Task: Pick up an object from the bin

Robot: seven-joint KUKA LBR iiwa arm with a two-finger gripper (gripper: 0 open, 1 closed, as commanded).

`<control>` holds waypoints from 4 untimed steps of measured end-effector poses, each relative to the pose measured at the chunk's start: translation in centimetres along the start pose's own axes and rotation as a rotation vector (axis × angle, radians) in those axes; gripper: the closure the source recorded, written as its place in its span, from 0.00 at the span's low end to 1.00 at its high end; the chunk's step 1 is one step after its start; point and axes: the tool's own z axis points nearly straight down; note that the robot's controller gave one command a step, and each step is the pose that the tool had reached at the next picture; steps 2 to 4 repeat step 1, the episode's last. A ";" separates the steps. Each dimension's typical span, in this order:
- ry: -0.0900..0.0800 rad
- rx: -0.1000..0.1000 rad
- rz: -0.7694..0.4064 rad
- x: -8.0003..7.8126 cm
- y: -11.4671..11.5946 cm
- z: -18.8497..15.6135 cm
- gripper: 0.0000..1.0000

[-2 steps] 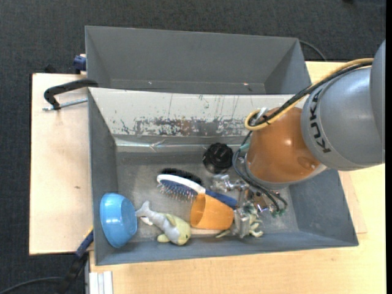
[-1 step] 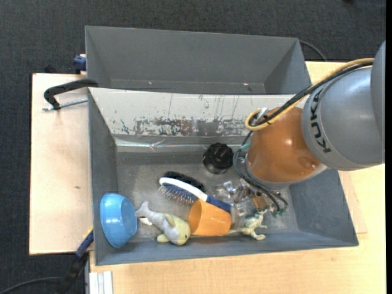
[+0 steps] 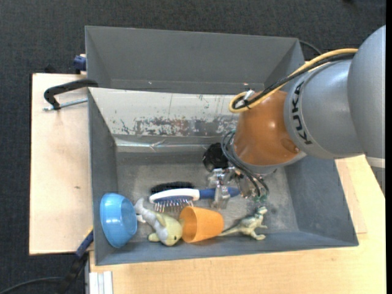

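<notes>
The gripper (image 3: 224, 187) (opening unreadable) hovered at the brush (image 3: 176, 196) near the bin's (image 3: 312, 216) front edge, where 1 close cup (image 3: 201, 224) could snag it.

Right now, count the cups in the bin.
2. A blue cup lies on its side at the front left; an orange cup lies on its side at front centre. The arm may hide others.

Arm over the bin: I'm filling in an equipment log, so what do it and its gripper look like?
The arm is a thick, rounded silver-grey tube with black KUKA lettering. A glossy, dome-shaped orange cover caps its wrist, and yellow and black cables loop out beside that. The gripper below is small and metallic.
</notes>
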 end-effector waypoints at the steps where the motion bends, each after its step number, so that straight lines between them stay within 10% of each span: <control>1: -0.006 0.003 0.013 -2.8 -2.0 -15.5 1.00; 4: -0.006 0.003 0.013 -2.8 -2.0 -15.5 1.00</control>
